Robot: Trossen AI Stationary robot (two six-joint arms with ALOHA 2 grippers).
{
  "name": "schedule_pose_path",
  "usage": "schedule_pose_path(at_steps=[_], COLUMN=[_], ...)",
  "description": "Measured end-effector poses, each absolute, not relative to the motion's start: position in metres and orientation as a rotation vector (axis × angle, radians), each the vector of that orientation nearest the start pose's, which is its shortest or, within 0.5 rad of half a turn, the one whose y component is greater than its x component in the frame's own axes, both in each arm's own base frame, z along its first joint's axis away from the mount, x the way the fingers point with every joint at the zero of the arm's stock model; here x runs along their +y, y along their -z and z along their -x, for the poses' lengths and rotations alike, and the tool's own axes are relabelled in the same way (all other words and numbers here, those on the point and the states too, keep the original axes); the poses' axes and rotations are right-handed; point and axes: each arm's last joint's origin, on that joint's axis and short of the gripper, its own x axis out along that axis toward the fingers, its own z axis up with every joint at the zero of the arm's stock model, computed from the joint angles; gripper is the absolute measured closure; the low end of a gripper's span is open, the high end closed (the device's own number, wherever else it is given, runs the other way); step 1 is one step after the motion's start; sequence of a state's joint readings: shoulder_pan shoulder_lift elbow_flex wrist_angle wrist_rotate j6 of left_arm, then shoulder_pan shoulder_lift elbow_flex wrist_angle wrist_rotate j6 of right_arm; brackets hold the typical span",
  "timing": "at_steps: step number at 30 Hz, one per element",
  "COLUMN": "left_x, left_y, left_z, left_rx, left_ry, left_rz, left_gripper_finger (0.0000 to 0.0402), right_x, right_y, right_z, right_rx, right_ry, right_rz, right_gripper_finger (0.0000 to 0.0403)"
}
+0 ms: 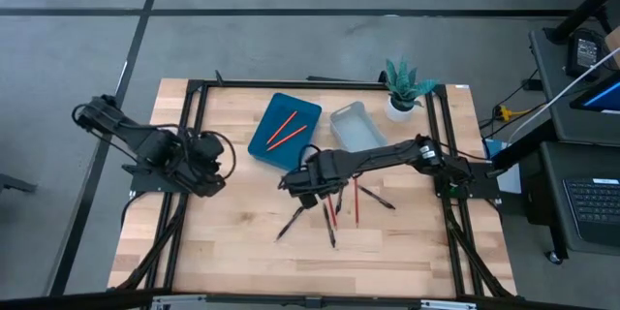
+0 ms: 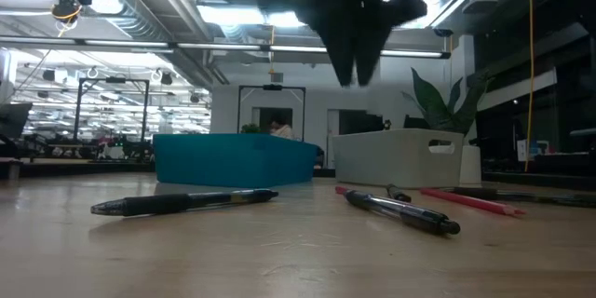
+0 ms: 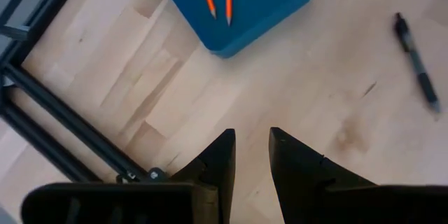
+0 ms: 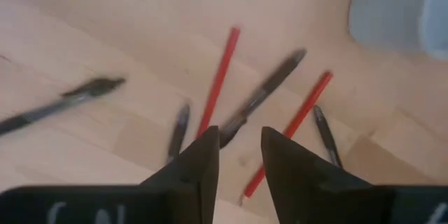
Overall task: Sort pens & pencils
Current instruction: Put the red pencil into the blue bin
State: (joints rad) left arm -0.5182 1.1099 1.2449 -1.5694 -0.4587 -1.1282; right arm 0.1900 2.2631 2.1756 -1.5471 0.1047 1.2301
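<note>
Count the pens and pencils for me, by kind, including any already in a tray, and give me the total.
Pencils: 4 (2 in the blue tray, 2 on the table)
Pens: 4 (all on the table)
Total: 8

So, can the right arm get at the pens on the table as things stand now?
Probably yes. The right gripper hangs open just above the loose pens and red pencils on the table; nothing covers them, and the left gripper waits well aside.
</note>
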Motion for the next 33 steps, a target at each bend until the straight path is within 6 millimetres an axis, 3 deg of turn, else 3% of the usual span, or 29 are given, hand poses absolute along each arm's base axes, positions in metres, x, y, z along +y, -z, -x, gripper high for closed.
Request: schedule_pose_path(at_steps=[11,18,23,33], left_x=[-0.061,-0.061,-0.061,-0.061], left_y=[-0.311,-0.309,-0.309,-0.309], left_z=[-0.128,-0.128,-0.128,-0.128], left_rx=[1.174,1.188,1.19,1.198], left_ry=[-0.667,-0.666,-0.661,-0.644], left_rz=[0.308,0.308,0.302,0.28], left_gripper_finger=[0.0321,0.0321,0.0321,0.0321], right_x=[0.065,0.056,0.056,0.057], right_y=[-0.195,-0.176,-0.165,-0.164], right_z=[-0.435,-0.43,-0.433,-0.434], right_rx=[1.391,1.445,1.426,1.417], right_ry=[0.858,0.87,0.826,0.815], right_rz=[-0.804,-0.822,-0.867,-0.863], right_gripper_finger=[0.0292,0.0292,0.0292,0.0292])
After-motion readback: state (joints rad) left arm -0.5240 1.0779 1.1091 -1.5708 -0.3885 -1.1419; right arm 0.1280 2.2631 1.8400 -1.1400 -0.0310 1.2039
